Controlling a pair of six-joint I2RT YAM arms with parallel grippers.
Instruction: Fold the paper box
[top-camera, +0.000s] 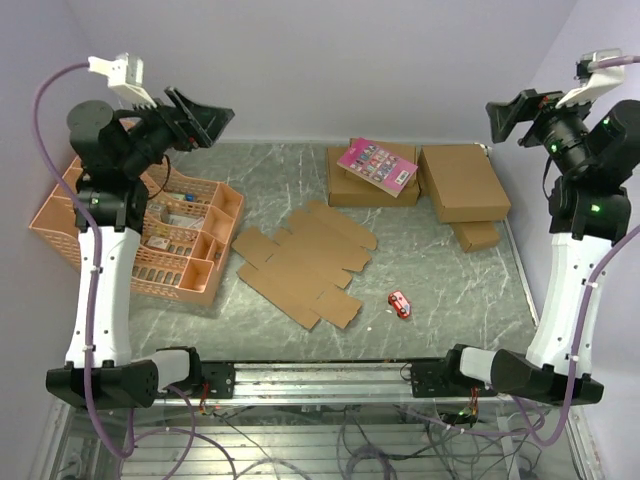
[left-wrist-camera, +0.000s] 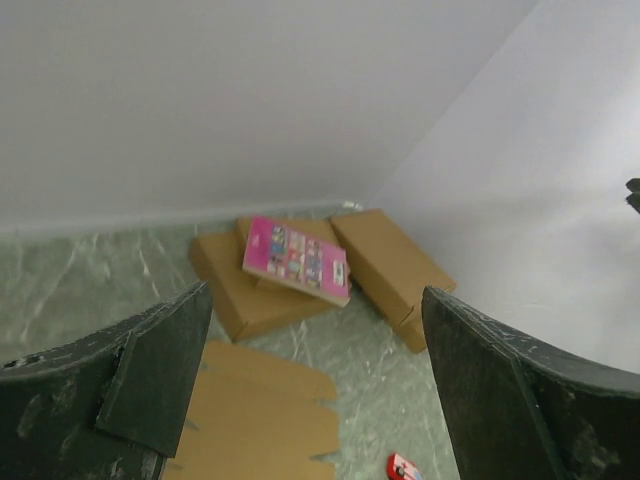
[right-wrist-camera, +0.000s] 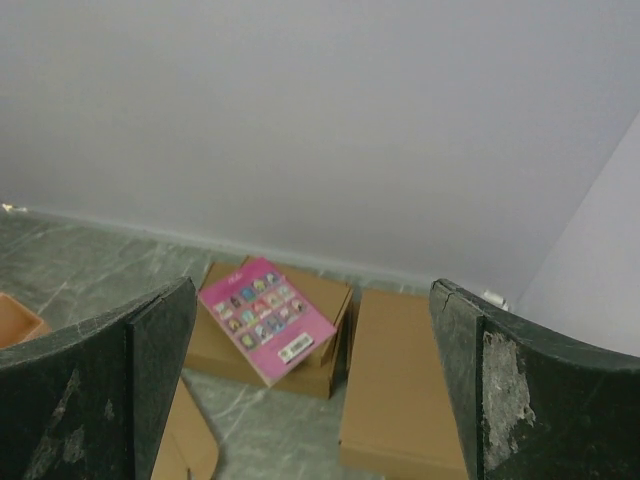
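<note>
The paper box (top-camera: 305, 262) lies flat and unfolded in the middle of the table, a brown die-cut sheet with creases and many flaps. Its edge shows low in the left wrist view (left-wrist-camera: 260, 420) and at the bottom left of the right wrist view (right-wrist-camera: 185, 445). My left gripper (top-camera: 205, 118) hangs high over the back left, open and empty, its dark fingers wide apart (left-wrist-camera: 315, 295). My right gripper (top-camera: 508, 115) is raised at the back right, also open and empty (right-wrist-camera: 312, 287). Neither touches the cardboard.
A pink booklet (top-camera: 377, 165) rests on a larger brown box (top-camera: 345, 188) at the back. Beside it are a second wide brown box (top-camera: 463, 182) and a small brown box (top-camera: 477, 235). A red toy car (top-camera: 400, 303) lies right of the sheet. A peach basket (top-camera: 232, 235) stands at the left.
</note>
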